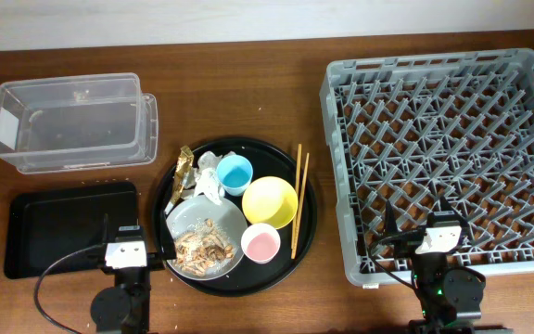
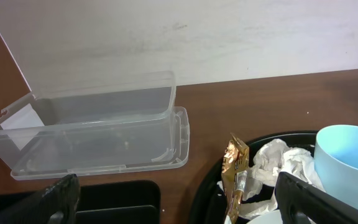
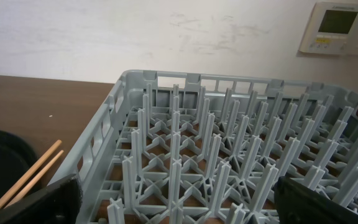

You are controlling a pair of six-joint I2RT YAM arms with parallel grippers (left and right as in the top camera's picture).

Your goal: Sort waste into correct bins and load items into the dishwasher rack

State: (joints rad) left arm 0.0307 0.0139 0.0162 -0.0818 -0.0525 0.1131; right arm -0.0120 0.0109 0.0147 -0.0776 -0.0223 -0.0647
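On the round black tray, a grey plate (image 1: 191,218) holds tan food scraps (image 1: 202,249). Beside it are the white napkin (image 1: 208,178), gold wrapper (image 1: 184,172), blue cup (image 1: 235,173), yellow bowl (image 1: 269,202), pink cup (image 1: 260,243) and chopsticks (image 1: 298,199). The clear box (image 1: 72,121) and black rectangular tray (image 1: 63,227) lie at the left. The grey rack (image 1: 448,148) stands at the right. My left gripper (image 1: 135,241) is open and empty between the rectangular tray and the plate. My right gripper (image 1: 417,227) is open and empty over the rack's near edge.
The round black tray (image 1: 310,213) sits mid-table between the bins and the rack. The left wrist view shows the clear box (image 2: 98,130), wrapper (image 2: 236,165), napkin (image 2: 278,165) and blue cup (image 2: 347,162). The right wrist view shows rack pegs (image 3: 229,149) and chopstick ends (image 3: 30,177).
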